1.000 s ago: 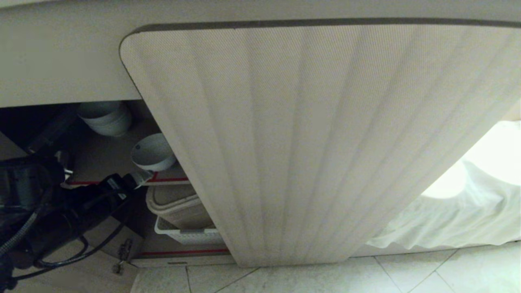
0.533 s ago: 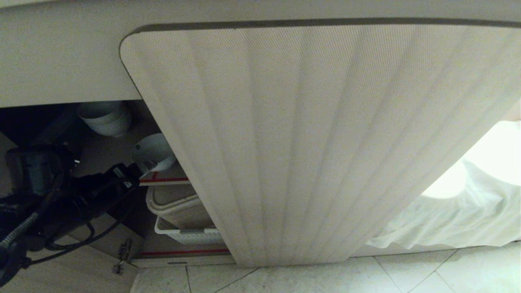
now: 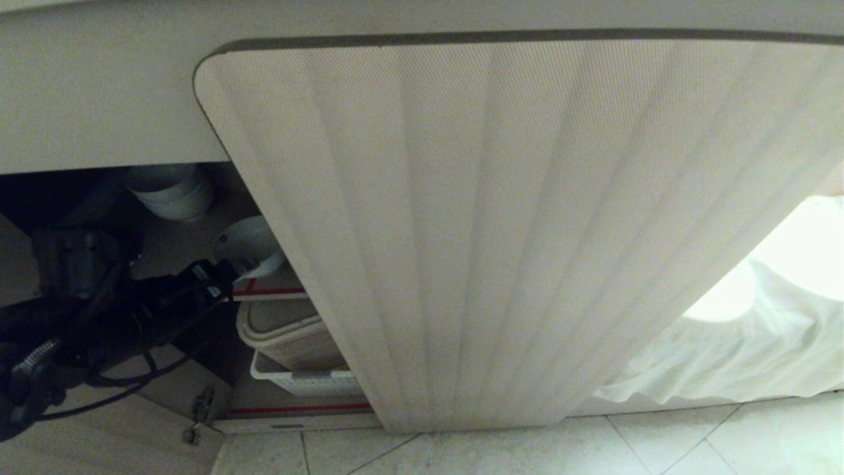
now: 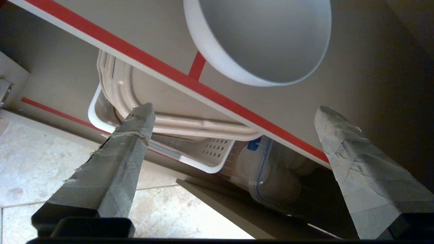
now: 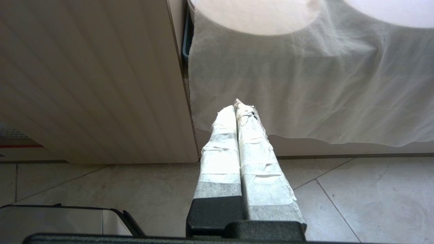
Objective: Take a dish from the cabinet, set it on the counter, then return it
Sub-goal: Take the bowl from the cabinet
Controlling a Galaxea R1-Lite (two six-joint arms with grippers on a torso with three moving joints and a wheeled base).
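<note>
While empty, left tool (image 4: 234, 112) before dish (image 4: 261, 44)

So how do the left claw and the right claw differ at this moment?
The left claw stands wide open with nothing between its fingers; the right claw is shut, its fingers pressed together. The left claw is at the open cabinet, pointed at the dish on the upper shelf without touching it; the right claw hangs parked over the floor, facing a white cloth. Both have tape-wrapped fingers and hold nothing.
</note>
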